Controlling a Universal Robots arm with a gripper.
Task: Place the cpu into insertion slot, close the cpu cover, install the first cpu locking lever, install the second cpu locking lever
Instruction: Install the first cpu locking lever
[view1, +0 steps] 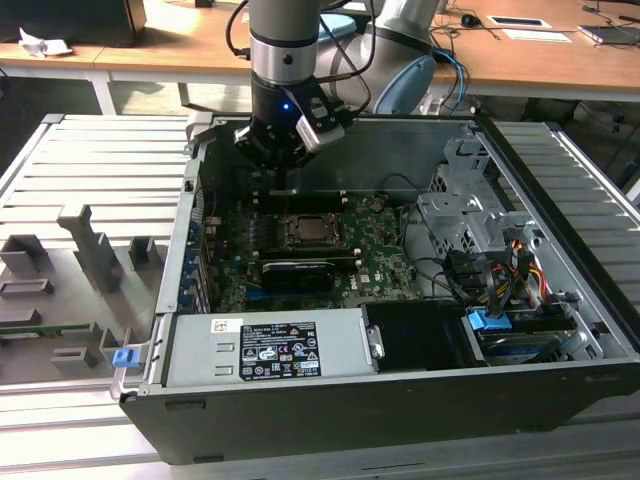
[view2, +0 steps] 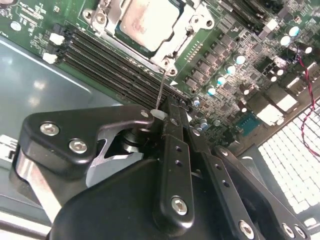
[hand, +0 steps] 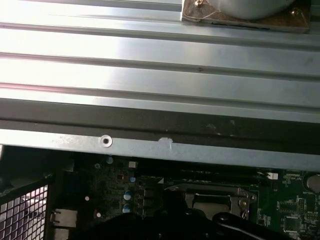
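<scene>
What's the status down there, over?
Gripper at a thin lever wire beside the socket. Cpu seated, cover down. Nothing in the way.

From my remote seat I see a ribbed silvery aluminium worktable (view1: 90, 160) running across the whole fg, grooves left to right, w/ bright glare on its slats in the first wrist view (hand: 150, 70). On the exterior view's left sit grey moulded fixture blocks (view1: 85, 245) on that table. Behind, long light-wood desks (view1: 530, 60) span the bg; a crumpled white paper (view1: 40, 43) lies on the left one, flat white sheets (view1: 520, 22) on the right. Lighting is even, no hard shadows.
</scene>
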